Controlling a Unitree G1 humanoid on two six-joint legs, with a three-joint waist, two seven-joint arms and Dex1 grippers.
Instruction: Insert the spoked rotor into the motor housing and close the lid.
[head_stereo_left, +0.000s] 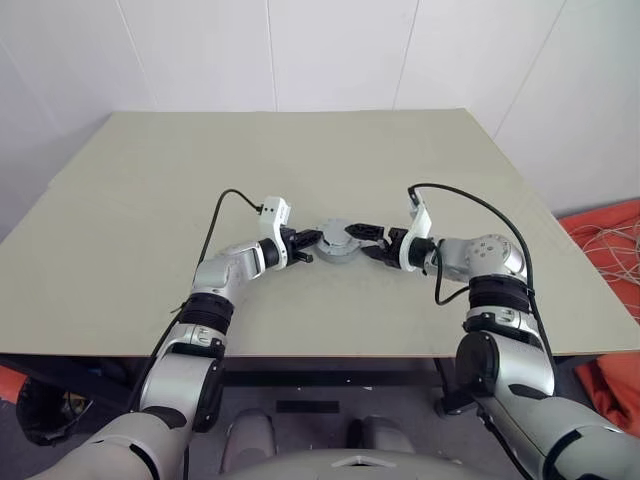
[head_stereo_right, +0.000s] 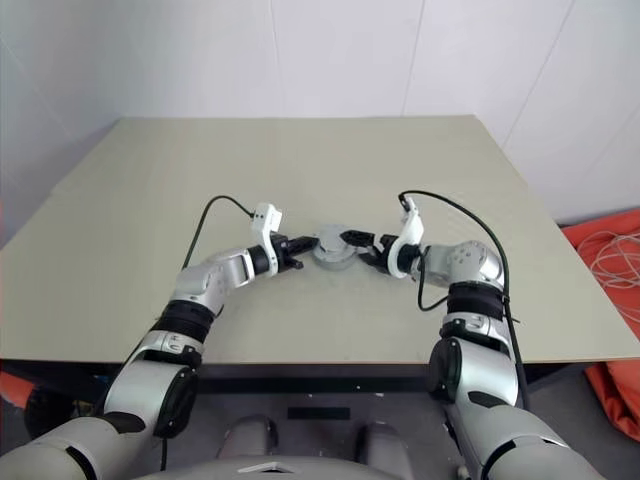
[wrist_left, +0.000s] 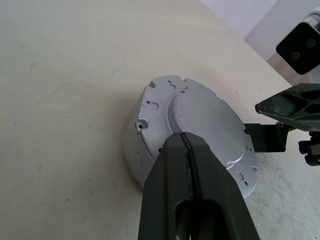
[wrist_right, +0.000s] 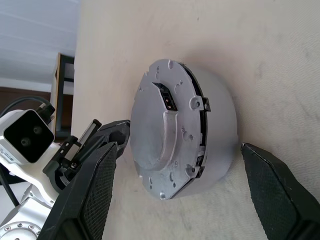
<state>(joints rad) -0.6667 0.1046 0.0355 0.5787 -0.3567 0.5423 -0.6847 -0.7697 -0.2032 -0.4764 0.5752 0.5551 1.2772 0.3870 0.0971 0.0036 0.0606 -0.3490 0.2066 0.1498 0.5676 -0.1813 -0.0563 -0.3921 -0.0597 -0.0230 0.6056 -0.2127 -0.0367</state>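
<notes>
Motor housing (wrist_right: 220, 135), a round grey metal cup with its plain silver-grey lid (wrist_left: 200, 117) laid down on top, is flanked by both arms. From the right gripper (wrist_right: 180, 195), jaws spread wide and empty, the housing is seen dead ahead between the fingers. The left gripper (wrist_left: 187, 145), clenched on nothing, is pressed against the housing's opposite flank.

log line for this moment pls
lid: down on motor housing | left pincer: shut, against lid | right pincer: open, straddling housing
</notes>
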